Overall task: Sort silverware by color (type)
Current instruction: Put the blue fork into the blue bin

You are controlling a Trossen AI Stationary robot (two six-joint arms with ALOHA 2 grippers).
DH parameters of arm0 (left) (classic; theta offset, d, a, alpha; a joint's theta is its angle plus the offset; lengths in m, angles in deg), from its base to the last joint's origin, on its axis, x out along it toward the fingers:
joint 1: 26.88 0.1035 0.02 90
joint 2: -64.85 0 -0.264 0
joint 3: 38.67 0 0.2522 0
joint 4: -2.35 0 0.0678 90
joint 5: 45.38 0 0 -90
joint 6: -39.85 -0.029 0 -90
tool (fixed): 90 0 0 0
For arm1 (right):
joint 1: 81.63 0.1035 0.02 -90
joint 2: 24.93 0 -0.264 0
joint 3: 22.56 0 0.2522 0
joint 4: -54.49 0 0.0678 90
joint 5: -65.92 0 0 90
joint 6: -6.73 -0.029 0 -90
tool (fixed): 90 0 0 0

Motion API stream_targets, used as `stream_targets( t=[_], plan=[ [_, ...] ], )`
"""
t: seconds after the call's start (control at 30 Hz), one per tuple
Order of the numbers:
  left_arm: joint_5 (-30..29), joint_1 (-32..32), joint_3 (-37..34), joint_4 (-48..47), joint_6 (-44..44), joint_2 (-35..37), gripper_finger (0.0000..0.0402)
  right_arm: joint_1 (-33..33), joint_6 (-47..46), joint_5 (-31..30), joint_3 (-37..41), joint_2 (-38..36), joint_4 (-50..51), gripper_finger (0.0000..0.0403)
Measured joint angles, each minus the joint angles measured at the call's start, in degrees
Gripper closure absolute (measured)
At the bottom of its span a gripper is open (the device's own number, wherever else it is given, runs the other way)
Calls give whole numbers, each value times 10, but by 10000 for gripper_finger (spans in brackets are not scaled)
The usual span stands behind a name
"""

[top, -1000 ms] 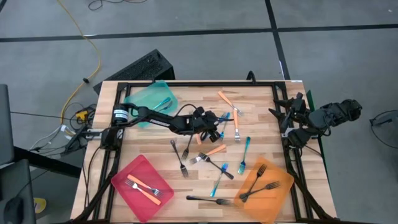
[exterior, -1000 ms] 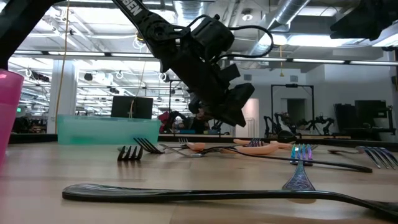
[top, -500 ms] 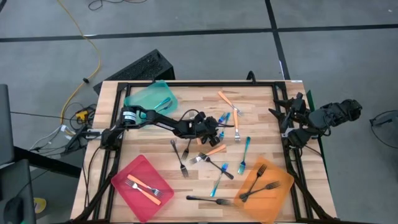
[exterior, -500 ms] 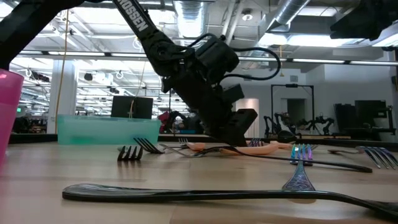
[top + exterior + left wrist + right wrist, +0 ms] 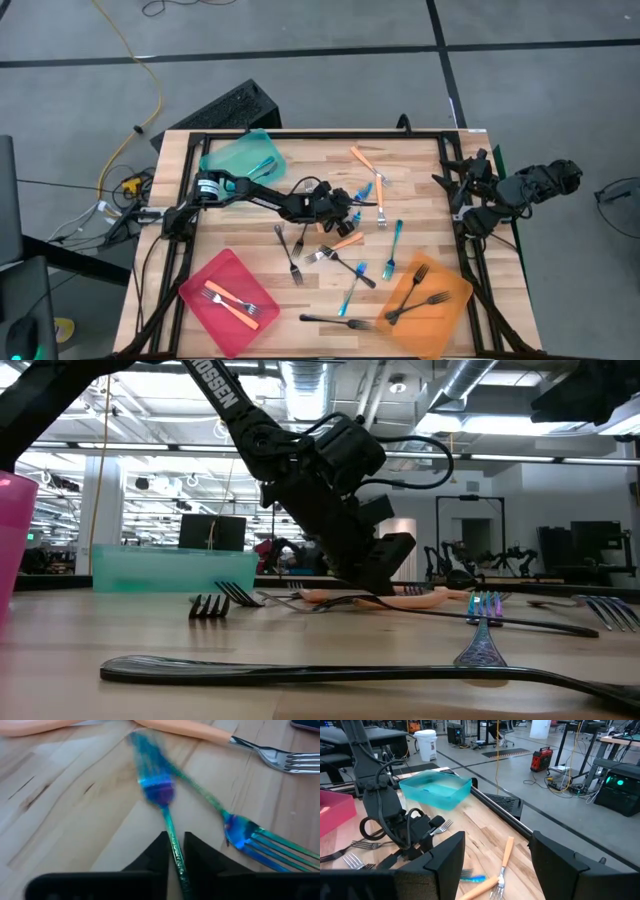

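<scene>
Your left gripper (image 5: 350, 213) sits at mid-table among scattered forks (image 5: 345, 262), its fingers (image 5: 161, 851) either side of one fork's handle (image 5: 171, 837). A second fork (image 5: 240, 831) crosses just beside it. Your right gripper (image 5: 447, 192) waits at the table's (image 5: 420, 160) right edge.

Quick tally: three trays, one each of teal tray (image 5: 232, 160), red tray (image 5: 200, 280) and orange tray (image 5: 455, 295). Blue forks (image 5: 398, 235): two in the teal tray, about five loose on the wood. Orange-handled forks (image 5: 361, 158): two in the red tray, two or three loose. Black forks (image 5: 330, 320): two in the orange tray, roughly five loose. The middle pile overlaps, so the loose numbers aren't exact.
</scene>
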Motion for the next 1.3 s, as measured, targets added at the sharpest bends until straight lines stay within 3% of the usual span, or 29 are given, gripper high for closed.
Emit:
stream_targets(
  t=[0.27,1.3],
  plan=[
    [10,1,-1,-2,0,0,397,0,0,0,0,0,0,161],
    [38,0,59,-76,-21,0,401,0,0,1,0,0,1,161]
  ],
)
